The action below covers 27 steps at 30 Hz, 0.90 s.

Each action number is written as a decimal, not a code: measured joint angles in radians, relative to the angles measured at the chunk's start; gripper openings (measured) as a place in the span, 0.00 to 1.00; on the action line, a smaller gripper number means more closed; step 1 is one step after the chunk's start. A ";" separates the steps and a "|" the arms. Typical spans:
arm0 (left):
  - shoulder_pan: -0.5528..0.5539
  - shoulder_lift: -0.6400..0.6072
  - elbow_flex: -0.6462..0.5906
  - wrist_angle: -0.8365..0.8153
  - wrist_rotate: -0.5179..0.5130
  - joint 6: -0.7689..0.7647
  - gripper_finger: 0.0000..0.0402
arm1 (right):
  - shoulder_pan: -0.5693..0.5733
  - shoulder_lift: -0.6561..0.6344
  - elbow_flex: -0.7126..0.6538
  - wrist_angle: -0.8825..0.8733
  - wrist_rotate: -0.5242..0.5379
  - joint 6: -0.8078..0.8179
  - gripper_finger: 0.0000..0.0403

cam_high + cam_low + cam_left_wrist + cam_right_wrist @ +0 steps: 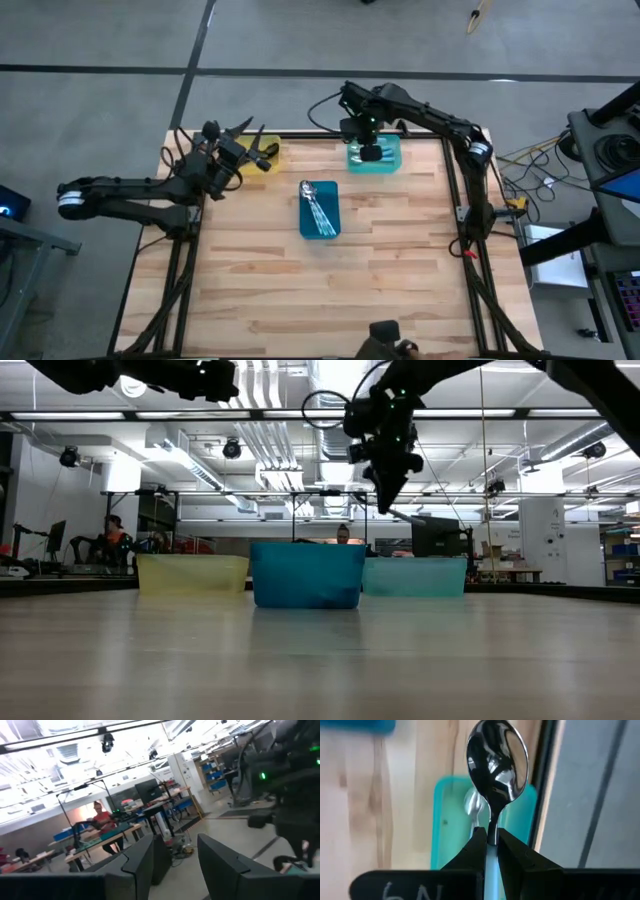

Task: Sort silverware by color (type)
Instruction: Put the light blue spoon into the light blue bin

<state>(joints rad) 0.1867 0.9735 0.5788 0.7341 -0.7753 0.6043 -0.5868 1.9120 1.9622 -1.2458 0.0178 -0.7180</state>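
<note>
High view shows no loose spoons on the worktop; several lie in the blue tray. Right end effector hangs over the teal tray, clamped on a blue-handled spoon not yet dropped. Left end effector hangs over the yellow tray, fingers apart and empty, and sorting is still under way.

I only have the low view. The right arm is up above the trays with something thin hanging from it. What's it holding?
Observer: The right pincer is shut on a spoon with a shiny bowl and a light blue handle.
Operator: Which tray is it over?
Observer: The teal tray, where another spoon already lies.
Operator: And the left pincer?
Observer: The left pincer is open with nothing between its fingers, up by the yellow tray.
</note>
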 joint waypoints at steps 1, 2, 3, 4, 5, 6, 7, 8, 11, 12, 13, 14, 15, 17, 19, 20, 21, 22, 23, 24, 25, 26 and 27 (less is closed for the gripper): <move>0.006 -0.001 0.004 0.000 0.000 0.006 0.33 | -0.008 0.013 0.012 -0.026 0.000 -0.018 0.04; 0.010 -0.002 0.008 0.000 0.000 0.010 0.33 | -0.017 0.026 0.021 -0.044 0.000 -0.043 0.04; 0.014 -0.002 0.010 0.001 0.000 0.013 0.33 | -0.025 0.035 0.023 -0.059 0.000 -0.064 0.04; 0.018 -0.002 0.010 -0.001 0.000 0.015 0.33 | -0.035 0.044 0.023 -0.072 0.000 -0.081 0.04; 0.021 -0.002 0.010 -0.001 0.000 0.016 0.33 | -0.044 0.052 0.023 -0.076 0.000 -0.094 0.04; 0.023 -0.002 0.009 -0.001 0.000 0.016 0.33 | -0.054 0.059 0.019 -0.074 0.000 -0.110 0.04; 0.025 -0.002 0.007 -0.001 0.000 0.016 0.33 | -0.061 0.069 0.017 -0.078 0.000 -0.118 0.04; 0.028 -0.002 0.005 -0.002 0.000 0.016 0.33 | -0.069 0.080 0.016 -0.084 0.000 -0.127 0.04; 0.033 -0.002 0.002 -0.002 0.000 0.025 0.33 | -0.087 0.120 0.015 -0.084 0.008 -0.143 0.04; 0.034 -0.002 0.002 -0.002 -0.001 0.028 0.33 | -0.090 0.131 0.014 -0.084 0.007 -0.149 0.04; 0.035 -0.002 0.002 -0.002 -0.002 0.032 0.33 | -0.093 0.140 0.014 -0.084 0.008 -0.156 0.04; 0.035 -0.001 0.002 -0.002 -0.002 0.036 0.33 | -0.095 0.150 0.014 -0.083 0.007 -0.158 0.04; 0.034 -0.001 0.002 -0.002 -0.001 0.039 0.33 | -0.098 0.160 0.014 -0.084 0.008 -0.158 0.04; 0.034 -0.001 0.002 -0.002 -0.002 0.042 0.33 | -0.101 0.182 0.014 -0.083 0.008 -0.160 0.04; 0.034 -0.001 0.002 -0.002 -0.002 0.046 0.33 | -0.102 0.203 0.014 -0.084 0.010 -0.160 0.04; 0.034 -0.001 0.002 -0.002 -0.002 0.050 0.33 | -0.102 0.209 0.014 -0.084 0.012 -0.160 0.04; 0.035 -0.001 0.001 -0.002 -0.002 0.055 0.33 | -0.102 0.216 0.014 -0.083 0.013 -0.160 0.04; 0.035 -0.001 0.001 -0.002 -0.002 0.059 0.33 | -0.101 0.220 0.014 -0.083 0.017 -0.161 0.05; 0.036 -0.001 0.001 -0.002 -0.002 0.062 0.33 | -0.101 0.227 0.014 -0.084 0.022 -0.162 0.05; 0.037 -0.001 0.001 -0.002 -0.003 0.064 0.33 | -0.101 0.235 0.014 -0.084 0.029 -0.162 0.05; 0.038 -0.001 0.001 -0.002 -0.003 0.064 0.33 | -0.101 0.243 0.014 -0.084 0.035 -0.160 0.05; 0.039 -0.001 0.001 -0.002 -0.003 0.064 0.33 | -0.101 0.250 0.014 -0.083 0.035 -0.157 0.05; 0.040 -0.001 0.001 -0.002 -0.003 0.065 0.33 | -0.102 0.254 0.014 -0.083 0.034 -0.154 0.05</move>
<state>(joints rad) 0.2269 0.9726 0.5800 0.7320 -0.7786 0.6689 -0.6887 2.1662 1.9758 -1.3293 0.0521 -0.8721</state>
